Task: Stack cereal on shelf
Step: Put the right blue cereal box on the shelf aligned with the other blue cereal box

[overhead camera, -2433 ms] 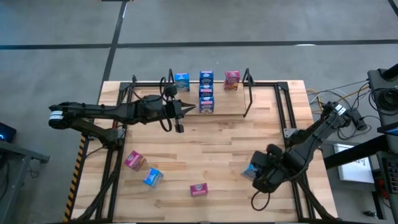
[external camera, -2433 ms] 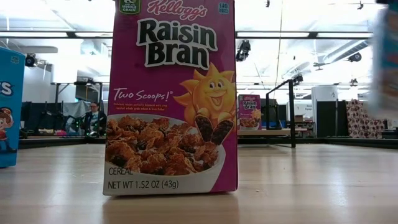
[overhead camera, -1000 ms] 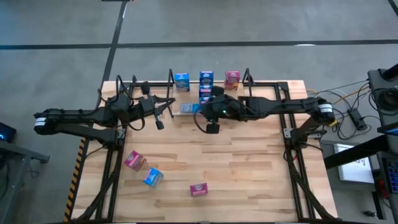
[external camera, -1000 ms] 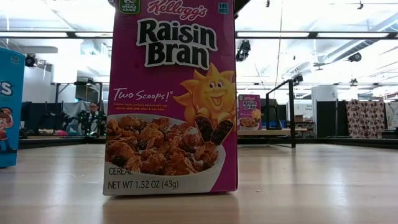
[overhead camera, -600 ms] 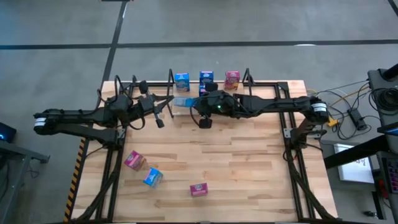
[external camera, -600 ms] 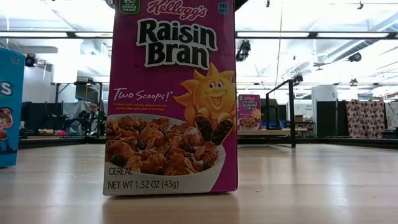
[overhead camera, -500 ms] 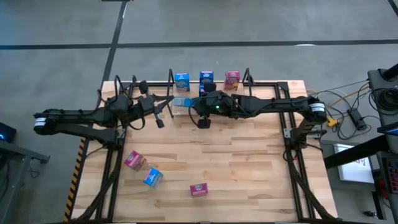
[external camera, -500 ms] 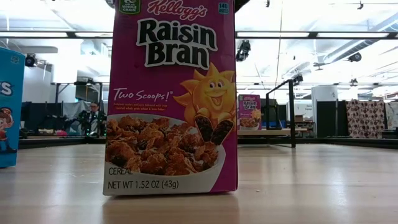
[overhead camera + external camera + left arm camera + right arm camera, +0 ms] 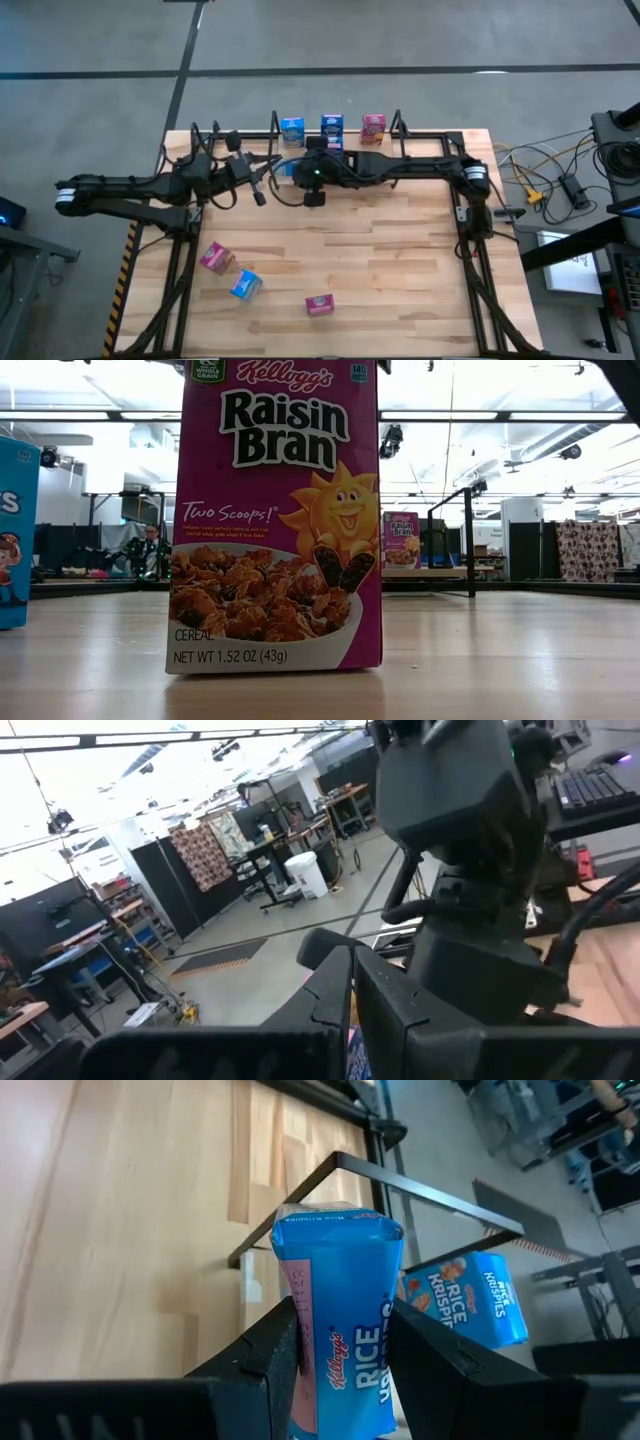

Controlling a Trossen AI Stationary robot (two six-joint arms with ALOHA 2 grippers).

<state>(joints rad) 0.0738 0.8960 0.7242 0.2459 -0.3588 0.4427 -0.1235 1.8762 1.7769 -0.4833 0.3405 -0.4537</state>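
My right gripper (image 9: 291, 168) reaches across the far part of the table and is shut on a blue Rice Krispies cereal box (image 9: 340, 1310), just right of the shelf's left black post. A blue box (image 9: 292, 128), another blue box (image 9: 331, 124) and a pink one (image 9: 373, 125) stand along the shelf. My left gripper (image 9: 272, 166) is shut and holds nothing; it points at the right gripper from the left, close to the held box (image 9: 285, 167). A second Rice Krispies box (image 9: 466, 1306) stands behind the held one. My right gripper pinches the blue box between its two fingers (image 9: 268, 1352), one on each of two opposite faces near the box's nearer end (image 9: 335, 1380). The fingers come from the table's right, slanting down, and lie along the box. The box sticks out beyond them, clear of the table.
Three loose boxes lie near the front: a pink one (image 9: 215, 258), a blue one (image 9: 245, 285) and a pink one (image 9: 319, 304). In the low view that Raisin Bran box (image 9: 275, 520) stands close in front. A black tube frame (image 9: 465, 210) edges the table.
My right gripper has gone toward the table's left edge along the far side, rising a little, carrying the blue box clear of the table toward my left gripper. The left arm has drawn back and risen a little.
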